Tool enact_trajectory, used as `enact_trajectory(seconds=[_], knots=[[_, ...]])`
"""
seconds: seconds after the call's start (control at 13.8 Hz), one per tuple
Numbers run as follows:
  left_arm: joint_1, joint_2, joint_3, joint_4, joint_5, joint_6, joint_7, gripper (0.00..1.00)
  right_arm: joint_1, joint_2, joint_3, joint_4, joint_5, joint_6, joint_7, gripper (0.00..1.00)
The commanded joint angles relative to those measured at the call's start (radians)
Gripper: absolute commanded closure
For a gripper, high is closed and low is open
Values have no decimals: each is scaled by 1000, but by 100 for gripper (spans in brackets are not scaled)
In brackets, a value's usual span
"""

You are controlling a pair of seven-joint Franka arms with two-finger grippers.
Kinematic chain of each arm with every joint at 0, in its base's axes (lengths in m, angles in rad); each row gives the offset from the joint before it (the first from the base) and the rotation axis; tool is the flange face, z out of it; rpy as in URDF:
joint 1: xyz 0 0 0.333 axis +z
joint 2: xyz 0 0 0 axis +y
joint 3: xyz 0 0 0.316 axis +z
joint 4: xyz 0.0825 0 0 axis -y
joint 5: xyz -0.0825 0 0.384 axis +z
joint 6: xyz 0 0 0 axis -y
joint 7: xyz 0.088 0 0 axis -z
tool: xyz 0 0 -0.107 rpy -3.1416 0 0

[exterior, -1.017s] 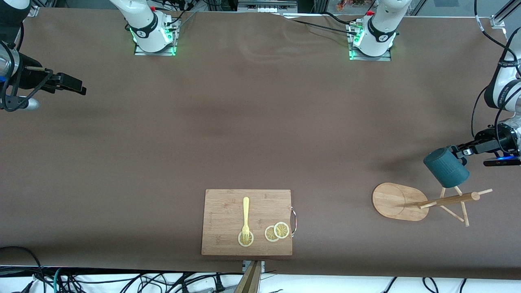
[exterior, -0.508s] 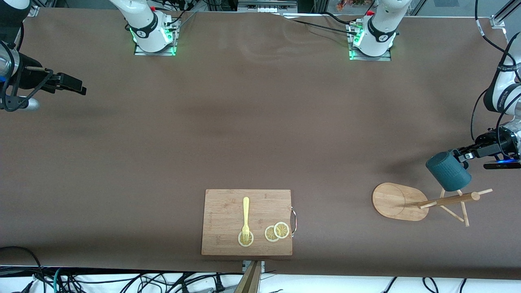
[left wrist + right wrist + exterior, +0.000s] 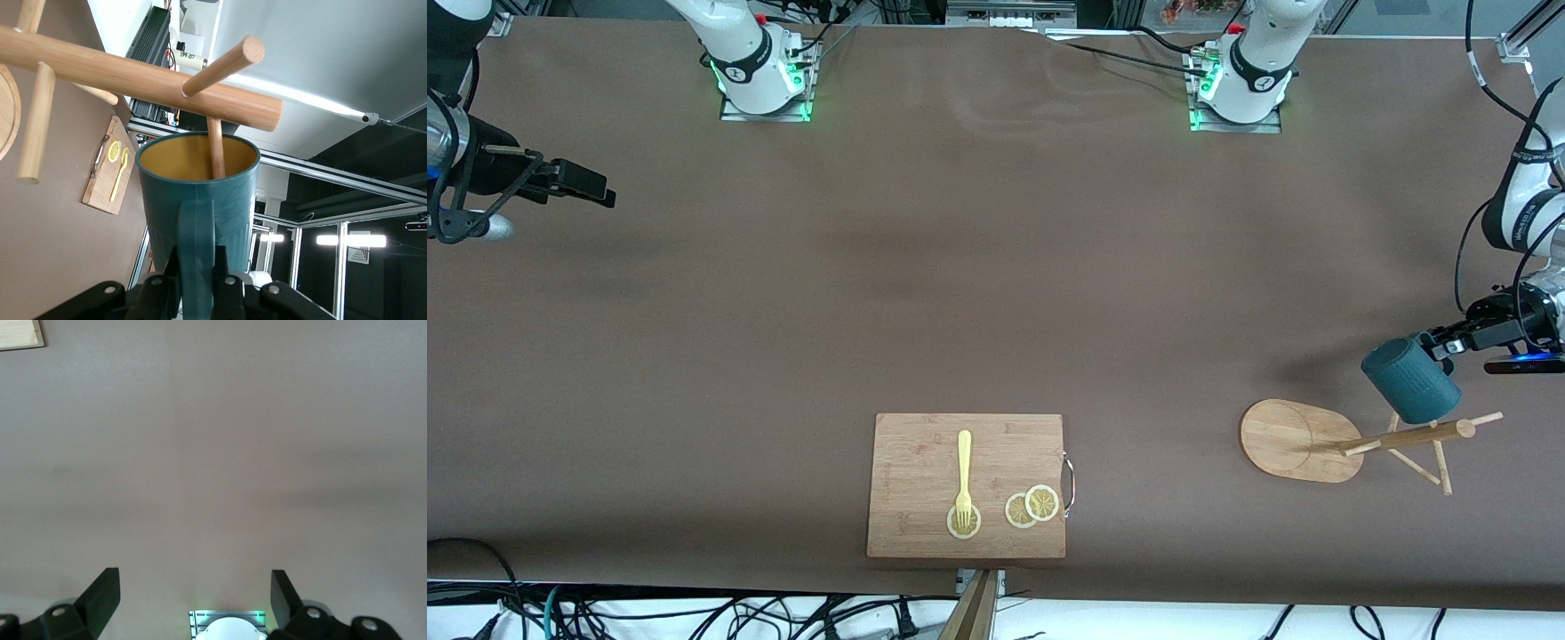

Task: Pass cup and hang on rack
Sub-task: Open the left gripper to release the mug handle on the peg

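The dark teal ribbed cup (image 3: 1409, 380) is held bottom-up and tilted over the top of the wooden rack (image 3: 1405, 436), which stands on its oval base (image 3: 1289, 440) toward the left arm's end of the table. My left gripper (image 3: 1440, 343) is shut on the cup's handle (image 3: 195, 240). In the left wrist view the cup (image 3: 167, 200) shows its tan inside, and a thin peg (image 3: 215, 143) of the rack's post (image 3: 133, 77) reaches into its mouth. My right gripper (image 3: 592, 188) waits open and empty over bare table at the right arm's end; its fingers (image 3: 103, 593) stand wide apart.
A rectangular wooden cutting board (image 3: 925, 453) lies near the table's front edge, with a yellow fork (image 3: 964, 471) and lemon slices (image 3: 1032, 507) on it. Other rack pegs (image 3: 1440, 467) stick out sideways around the post.
My left gripper has carried the cup a little toward the left arm's end of the table and lower onto the rack's top pegs. The right arm has not moved.
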Motion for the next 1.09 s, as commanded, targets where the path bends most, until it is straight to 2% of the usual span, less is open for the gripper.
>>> enact_trajectory(seconds=[0.0,0.44,0.65,0.87,1.02], knots=[[6,17,-9,26,-20,-6,16,0,-1,-7,-1,1,15,-14,-10,0],[38,0,-7,30,12,-7,25,0,-1,-6,-1,1,15,-14,-10,0],[81,-43,-7,13,134,-7,146,0,-1,-6,-1,1,15,-13,-10,0],[114,-151,-6,-13,283,-15,166,0,-1,-6,-1,1,15,-14,-10,0],[118,-291,-1,-57,360,-29,166,0,-1,-6,-1,1,14,-13,-10,0]])
